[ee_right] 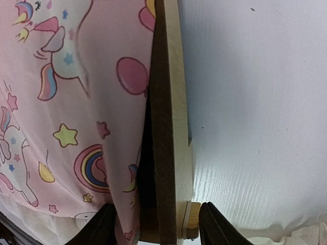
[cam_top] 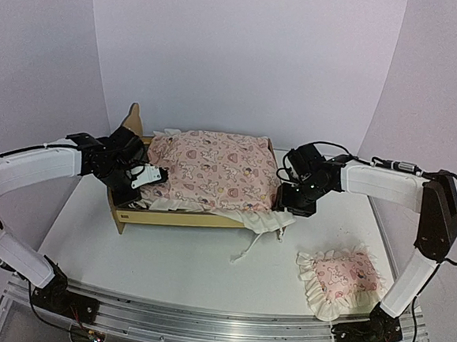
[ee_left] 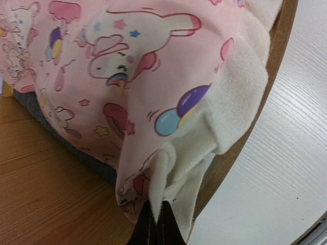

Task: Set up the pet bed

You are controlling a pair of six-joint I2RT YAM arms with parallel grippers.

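- The pet bed (cam_top: 177,218) stands on the table (cam_top: 165,273), left of centre. Its bear-ear headboard (cam_top: 133,121) is at the left end and its long side rail faces the arms.
- The mattress cushion (cam_top: 213,166) lies on the frame and fills it from end to end. Its cream ruffle spills over the near rail at the foot corner, and a loose strip trails onto the table.
- The left gripper (ee_left: 156,227) is at the headboard end, with its jaws closed tight on a fold of the cushion's ruffled corner.
- In the left wrist view, a strip of the dark grey base (ee_left: 97,163) shows under the cushion's edge. Plywood lies on one side of it.
- The right gripper (ee_right: 159,214) is at the foot end with its jaws apart. One finger is on the cushion side of the foot board's (ee_right: 171,112) edge and the other is over the bare table. I cannot tell whether either finger presses on the board.
- White table runs clear beyond the foot board, and a broad strip lies between the near rail and the arm bases.
- The pillow (cam_top: 340,279) lies flat at the near right, well apart from the bed and close to the right arm's lower link.
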